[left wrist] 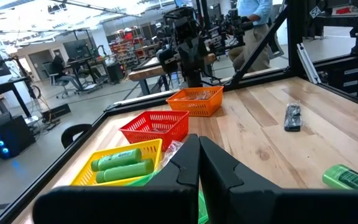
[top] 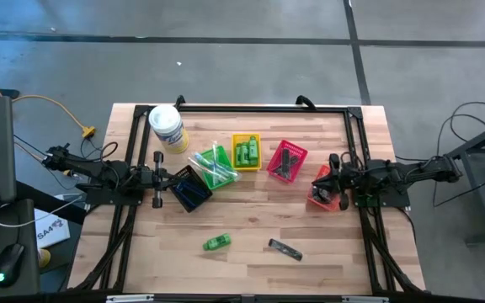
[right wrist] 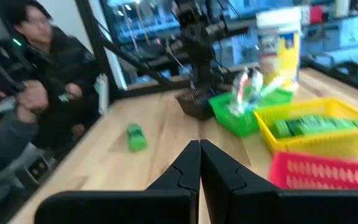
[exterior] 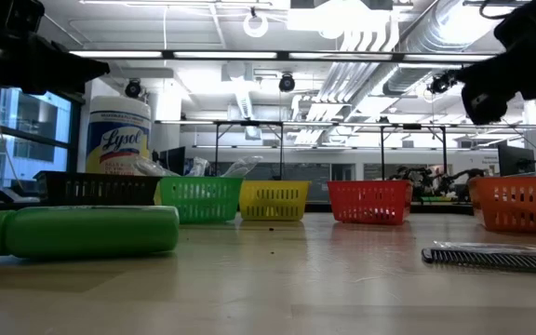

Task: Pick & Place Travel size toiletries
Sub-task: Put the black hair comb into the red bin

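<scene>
Currently, both pincers clenched with fingers meeting, grasping nothing: left pincer (top: 165,176) at the left bench (top: 251,227) edge, just beside the black basket (top: 190,188); right pincer (top: 329,172) at the right edge, above the orange basket (top: 322,192).

Open room:
- Front half of the bench mostly bare wood, holding only two loose items, well apart from each other.
- Back strip behind the basket row bare, bounded by a black frame rail (top: 259,107).
- White wipes tub (top: 167,128) upright at the back left corner, near the rail.

Baskets, five in a row across mid-bench: black, green basket (top: 216,167), yellow basket (top: 246,152), red basket (top: 287,160), orange.

Toiletries:
- One green mini bottle (top: 216,242) lying on its side, front centre-left, clear of all baskets.
- One black comb (top: 285,250) lying flat, front centre-right.
- Green bottles (left wrist: 122,165) in the yellow basket, two visible in the left wrist view.
- Clear tubes (top: 211,165) in the green basket; count cannot be told.
- Dark items in the red basket; kind and count cannot be told.
</scene>
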`<state>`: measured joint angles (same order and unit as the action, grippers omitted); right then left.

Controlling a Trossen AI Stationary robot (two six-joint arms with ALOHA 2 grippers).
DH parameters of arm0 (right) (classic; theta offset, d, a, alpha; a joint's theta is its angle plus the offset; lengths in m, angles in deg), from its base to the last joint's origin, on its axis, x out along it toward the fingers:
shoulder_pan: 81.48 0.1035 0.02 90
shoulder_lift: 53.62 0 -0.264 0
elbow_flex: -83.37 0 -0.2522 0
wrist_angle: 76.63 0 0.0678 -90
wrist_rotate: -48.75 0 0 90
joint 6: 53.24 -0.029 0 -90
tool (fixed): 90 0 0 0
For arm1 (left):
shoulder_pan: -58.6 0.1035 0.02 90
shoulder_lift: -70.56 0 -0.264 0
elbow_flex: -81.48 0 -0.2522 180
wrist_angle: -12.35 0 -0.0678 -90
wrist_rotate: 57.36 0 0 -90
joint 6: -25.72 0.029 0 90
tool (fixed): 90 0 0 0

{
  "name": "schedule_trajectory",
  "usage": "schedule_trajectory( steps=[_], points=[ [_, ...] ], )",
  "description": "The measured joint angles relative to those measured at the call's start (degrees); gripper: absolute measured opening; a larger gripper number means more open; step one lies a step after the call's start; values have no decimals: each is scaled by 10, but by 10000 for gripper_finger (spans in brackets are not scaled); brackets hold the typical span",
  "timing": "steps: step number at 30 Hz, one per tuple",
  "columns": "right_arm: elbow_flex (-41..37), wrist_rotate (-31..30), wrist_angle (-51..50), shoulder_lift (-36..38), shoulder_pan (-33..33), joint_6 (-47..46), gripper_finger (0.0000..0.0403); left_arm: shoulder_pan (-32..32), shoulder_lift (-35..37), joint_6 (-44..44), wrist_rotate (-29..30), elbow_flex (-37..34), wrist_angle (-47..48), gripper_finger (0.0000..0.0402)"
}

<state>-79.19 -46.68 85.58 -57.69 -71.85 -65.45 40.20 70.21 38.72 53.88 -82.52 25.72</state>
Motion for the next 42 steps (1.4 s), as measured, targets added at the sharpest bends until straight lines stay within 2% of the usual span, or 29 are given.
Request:
schedule_trajectory(
  steps=[8, 11, 14, 19, 23, 27, 32, 37, 42],
  points=[
    [0, 41, 109, -5, 3, -4, 2, 0, 0, 0, 0, 0, 0, 0],
    [10, 42, 105, -35, 16, -5, 2, 0, 0, 0, 0, 0, 0, 0],
    [43, 37, 115, -99, 32, -19, 2, 0, 0, 3, 0, 0, 0, 0],
    [134, 5, 116, -264, 84, -11, 2, 0, 0, 3, 0, 0, 0, 0],
    [249, -6, 33, -402, 135, -24, 2, 0, 0, 2, 0, 0, 0, 0],
    [377, -35, -110, -547, 178, -89, 2, 0, 0, 2, 0, 0, 0, 0],
    [527, -84, -279, -693, 222, -195, 2, 0, 0, 2, 0, 0, 1, 0],
    [624, -57, -359, -794, 251, -257, 2, 0, 0, 2, 0, 0, 1, 0],
    [654, -49, -359, -846, 276, -307, 2, 0, 0, 2, 0, 0, 1, 0]
  ],
)
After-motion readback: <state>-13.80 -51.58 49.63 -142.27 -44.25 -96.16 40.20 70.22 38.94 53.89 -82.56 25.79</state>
